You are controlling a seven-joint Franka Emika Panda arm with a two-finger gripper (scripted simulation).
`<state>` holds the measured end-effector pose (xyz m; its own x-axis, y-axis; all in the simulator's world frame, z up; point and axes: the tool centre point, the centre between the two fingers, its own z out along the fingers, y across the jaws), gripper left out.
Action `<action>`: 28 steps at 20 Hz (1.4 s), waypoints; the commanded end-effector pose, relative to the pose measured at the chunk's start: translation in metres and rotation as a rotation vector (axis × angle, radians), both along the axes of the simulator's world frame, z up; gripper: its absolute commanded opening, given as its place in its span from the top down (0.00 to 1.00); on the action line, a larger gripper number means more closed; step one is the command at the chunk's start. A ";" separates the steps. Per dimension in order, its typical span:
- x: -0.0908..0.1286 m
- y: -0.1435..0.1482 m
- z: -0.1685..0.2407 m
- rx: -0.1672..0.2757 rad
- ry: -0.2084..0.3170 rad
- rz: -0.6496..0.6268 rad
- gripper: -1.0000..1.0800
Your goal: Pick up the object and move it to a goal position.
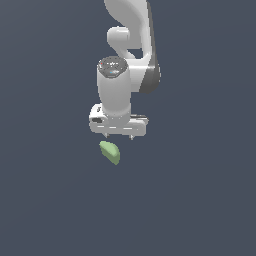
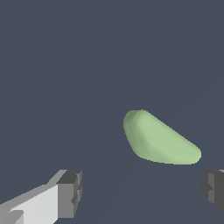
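The object (image 1: 110, 152) is a small light green rounded wedge lying on the dark floor, just below the white gripper (image 1: 119, 136) in the exterior view. In the wrist view the object (image 2: 158, 139) lies ahead of the gripper (image 2: 142, 190), beyond the line between the two dark fingertips (image 2: 70, 192) and nearer one of them. The fingers stand wide apart with nothing between them. The gripper hangs above the object, apart from it.
The white arm (image 1: 131, 45) rises behind the gripper toward the top of the exterior view. The dark grey-blue floor (image 1: 200, 200) spreads on all sides with no other objects showing.
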<state>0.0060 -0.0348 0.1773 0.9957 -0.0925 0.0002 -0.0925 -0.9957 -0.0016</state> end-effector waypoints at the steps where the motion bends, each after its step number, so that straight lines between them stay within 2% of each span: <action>1: 0.000 0.000 0.000 0.000 0.000 0.000 0.04; 11: 0.006 0.016 0.022 0.001 -0.023 0.048 0.04; 19: 0.006 0.013 0.019 0.000 -0.022 0.075 0.04; 28: 0.005 0.005 0.009 -0.003 -0.018 0.201 0.04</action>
